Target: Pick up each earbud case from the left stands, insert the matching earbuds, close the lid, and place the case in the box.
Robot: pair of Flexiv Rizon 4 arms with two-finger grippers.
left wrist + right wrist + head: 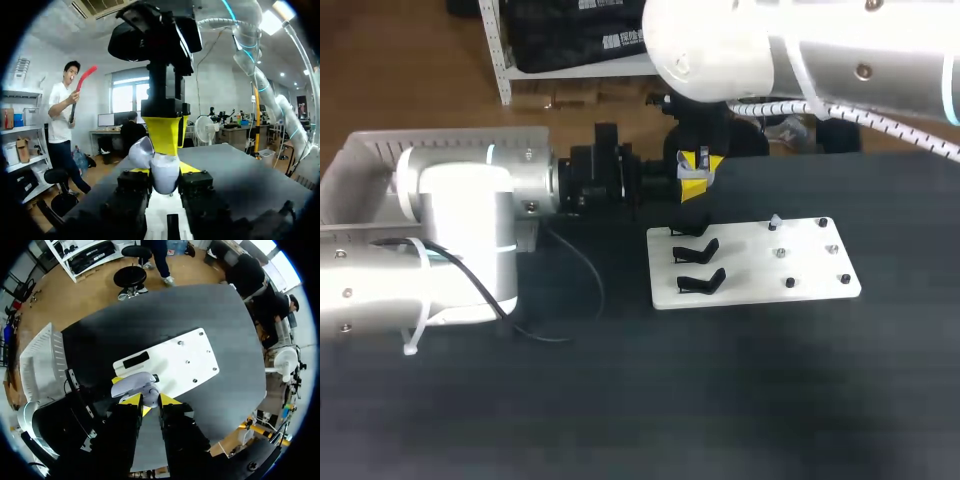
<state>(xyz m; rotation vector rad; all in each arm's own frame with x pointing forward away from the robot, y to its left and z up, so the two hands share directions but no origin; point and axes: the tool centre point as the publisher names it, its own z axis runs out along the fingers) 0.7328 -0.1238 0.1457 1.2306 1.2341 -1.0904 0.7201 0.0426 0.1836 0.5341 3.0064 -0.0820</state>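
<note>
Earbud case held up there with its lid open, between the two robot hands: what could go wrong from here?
1. The earbud case sits only at the yellow tips of the right gripper, up off the table. It could slip and drop.
2. Its lid stands open and the left gripper is right beside it. A small misjudged move might knock or strain the lid.

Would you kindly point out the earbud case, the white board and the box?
earbud case (164,172): left wrist view, its rounded body.
white board (750,270): head view, a bare patch.
box (42,360): right wrist view, its slatted wall.
</note>
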